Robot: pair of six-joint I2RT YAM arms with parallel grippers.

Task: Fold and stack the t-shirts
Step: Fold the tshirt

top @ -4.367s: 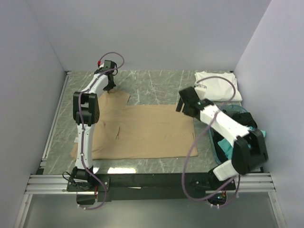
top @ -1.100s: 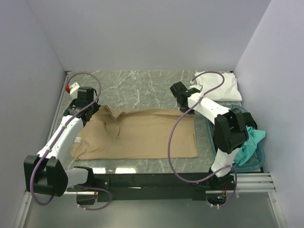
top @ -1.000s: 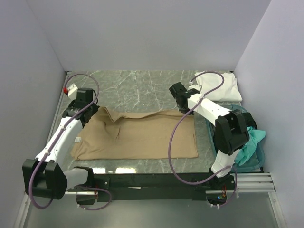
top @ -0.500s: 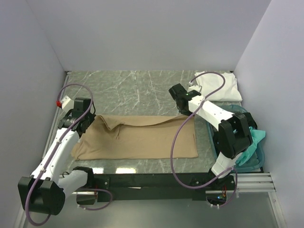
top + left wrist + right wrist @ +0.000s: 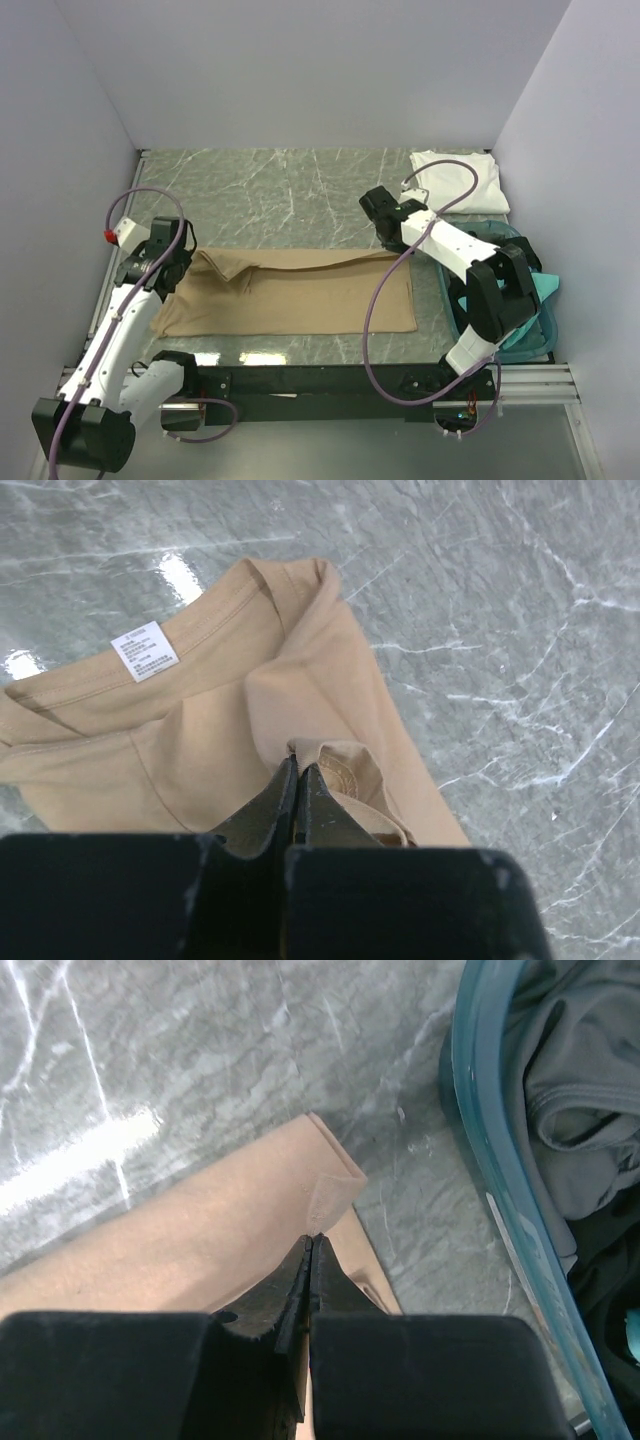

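Observation:
The tan t-shirt lies spread on the marble table, its far edge lifted and doubled toward the front. My left gripper is shut on a bunched fold at the shirt's left end, near the collar and its white label. Over at the other end, my right gripper is shut on the far right corner. A folded white t-shirt rests at the back right. A teal t-shirt and a dark grey one lie in the basket.
The shallow teal plastic basket stands at the right edge, its rim close beside my right gripper. Grey walls close in the table on the left, back and right. A black rail runs along the near edge.
My left gripper has moved toward the near edge, drawing the tan shirt's far edge over the rest of it. The visible cloth is now a narrower band.

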